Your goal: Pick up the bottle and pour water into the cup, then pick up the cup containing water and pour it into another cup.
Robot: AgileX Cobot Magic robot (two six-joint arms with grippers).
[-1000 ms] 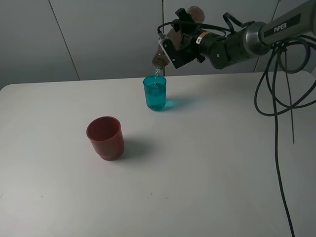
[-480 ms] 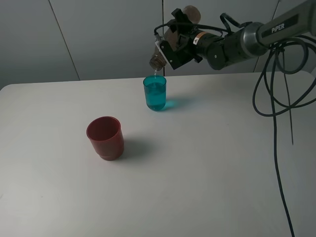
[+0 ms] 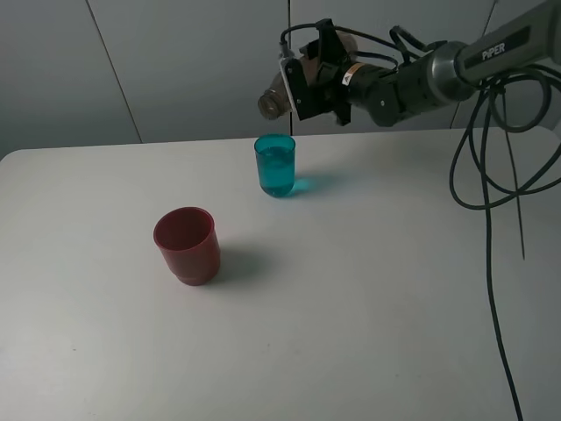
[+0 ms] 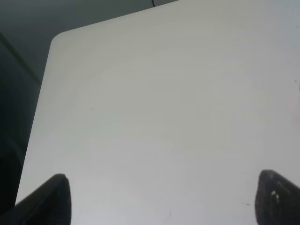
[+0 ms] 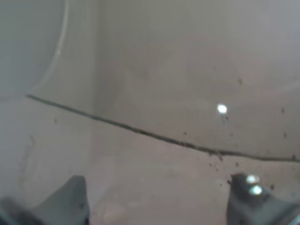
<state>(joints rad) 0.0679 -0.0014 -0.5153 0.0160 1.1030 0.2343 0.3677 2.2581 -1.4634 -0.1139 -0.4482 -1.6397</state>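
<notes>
The left hand (image 4: 164,200) shows only in its own wrist view: its two dark fingertips (image 4: 55,197) stand wide apart over the bare white surface (image 3: 368,307), with nothing between them.

In the high view, the squat dark red opaque plastic cup (image 3: 185,244) stands nearest the front. Well apart from it, further back and to the right, stands the narrow teal-blue translucent plastic tumbler (image 3: 275,165), upright and filled with water nearly to the rim.

Straight above the tumbler, clear of its rim, hangs the mouth of the smoky grey-brown translucent plastic bottle (image 3: 274,96). Its long axis slants steeply, mouth end low, with the neck pointing left and the body running right into the right hand (image 3: 313,83). That hand is clamped across the bottle's body, which fills the right wrist view (image 5: 164,93). No stream shows at the mouth.

The tumbler lies below and left of the right hand, and this is plainly the nearer hand for lifting it once the bottle is set down.

The right arm (image 3: 473,53) reads "PiPER". A small sticker (image 3: 351,74) near the wrist is too small to read.
</notes>
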